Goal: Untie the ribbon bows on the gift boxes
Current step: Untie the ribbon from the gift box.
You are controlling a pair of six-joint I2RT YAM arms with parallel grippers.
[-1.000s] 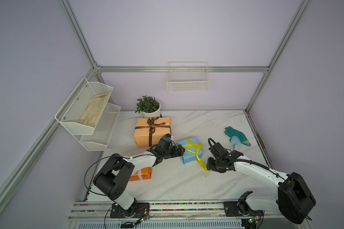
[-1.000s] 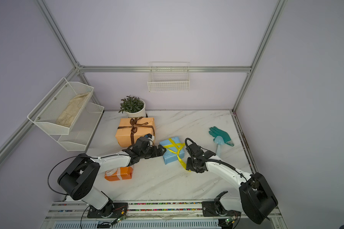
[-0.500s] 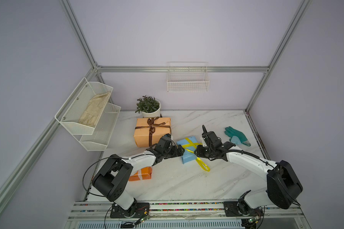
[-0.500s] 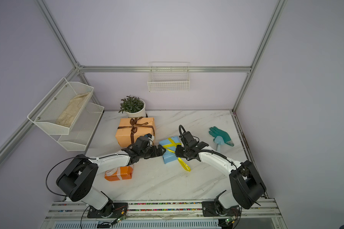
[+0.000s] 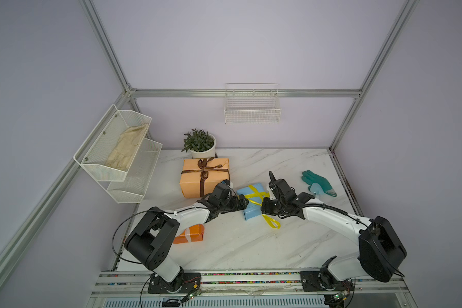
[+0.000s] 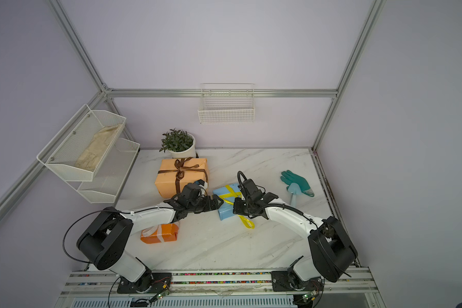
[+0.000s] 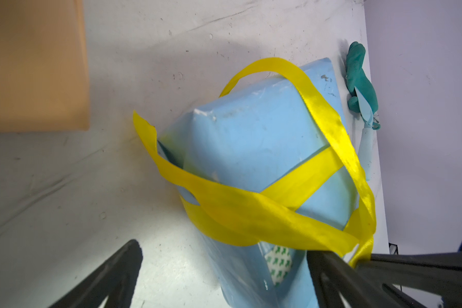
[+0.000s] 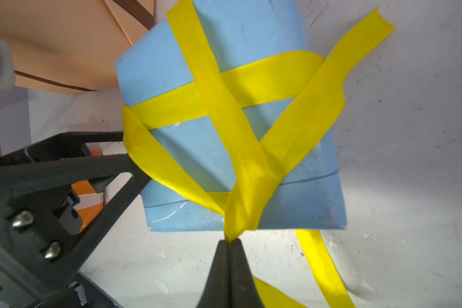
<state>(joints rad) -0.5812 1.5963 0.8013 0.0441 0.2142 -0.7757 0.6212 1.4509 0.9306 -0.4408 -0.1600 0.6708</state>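
**Spotter A:** Your right claw [image 8: 230, 241] is pinched tight on the yellow ribbon [image 8: 251, 165], just off one edge of the light blue box [image 8: 192, 144], where the strands gather.

**Spotter B:** Agreed. Past that claw, you can see one end of the ribbon lying looped on the surface [image 5: 238, 248] in both top views.

**Spotter A:** Your left claw [image 7: 222, 253] stands wide and holds nothing. It sits at the box's other side, with one finger [image 7: 328, 262] touching the ribbon where it wraps the edge.

**Spotter B:** The blue box lies mid-surface, between your two arms. The ribbon crosses over its top and looks slack in places.

**Spotter A:** Beyond your left claw is the large peach box [image 5: 192, 184], with its dark brown bow [image 5: 204, 173] tied on top. The white plant pot [image 5: 202, 153] stands just behind it.

**Spotter B:** The small orange box [image 5: 191, 234] lies near your left arm's base and is partly hidden by that arm. A white ribbon [image 5: 187, 231] runs across it, but you cannot tell from here whether it is tied.

**Spotter A:** The teal glove [image 5: 318, 181] lies well apart from the boxes, toward the surface's right edge.
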